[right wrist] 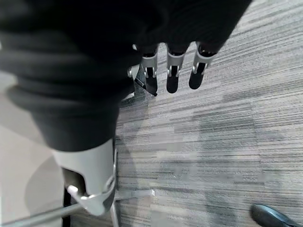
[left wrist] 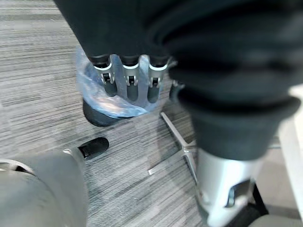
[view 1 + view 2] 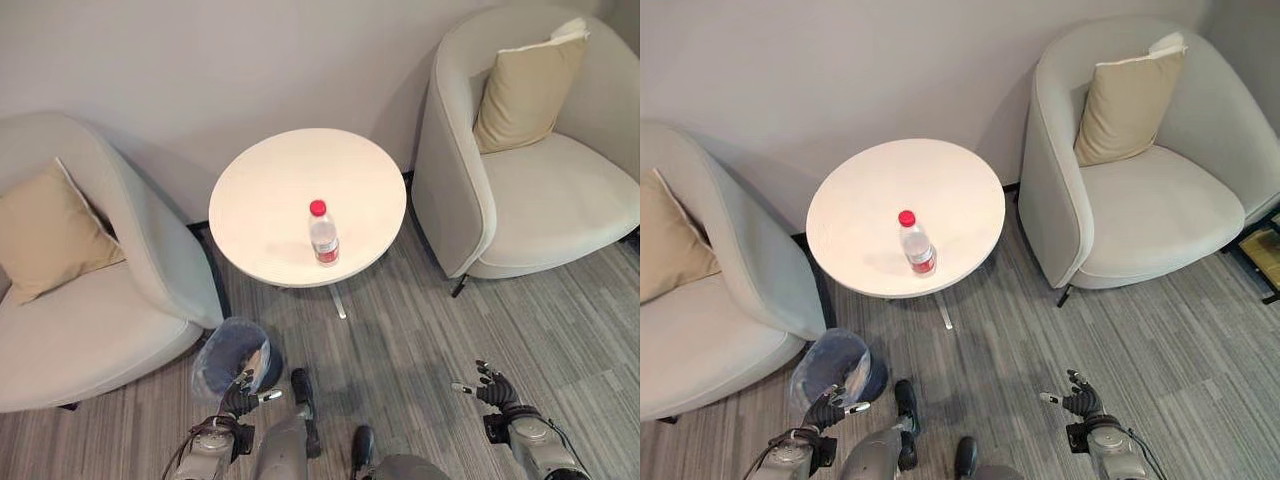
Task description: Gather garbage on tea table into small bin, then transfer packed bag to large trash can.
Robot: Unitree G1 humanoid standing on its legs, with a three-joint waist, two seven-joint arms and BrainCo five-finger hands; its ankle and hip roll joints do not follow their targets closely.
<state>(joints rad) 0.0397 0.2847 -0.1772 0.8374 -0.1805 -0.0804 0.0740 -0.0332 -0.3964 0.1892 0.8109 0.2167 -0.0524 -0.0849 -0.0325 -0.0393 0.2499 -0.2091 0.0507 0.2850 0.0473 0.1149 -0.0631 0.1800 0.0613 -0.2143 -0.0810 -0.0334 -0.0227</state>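
While both hands hang low over the carpet, nothing is gathered yet. One bottle (image 3: pixel 323 233) with a red cap stands upright on the round counter (image 3: pixel 270 180), a little toward the robot from the counter's middle. The small bin (image 3: pixel 232 357), lined with a bluish plastic bag, sits on the floor just beside the counter's near left edge. The left hand (image 3: pixel 243 393) hovers close to the bin with fingers relaxed and straight, holding nothing; the right hand (image 3: pixel 487 383) is well apart from the counter on its near right side, fingers likewise loose and empty. The bottle looks light, nearly empty, smooth and easy to tip, so a wrap around its labelled middle seems safest.
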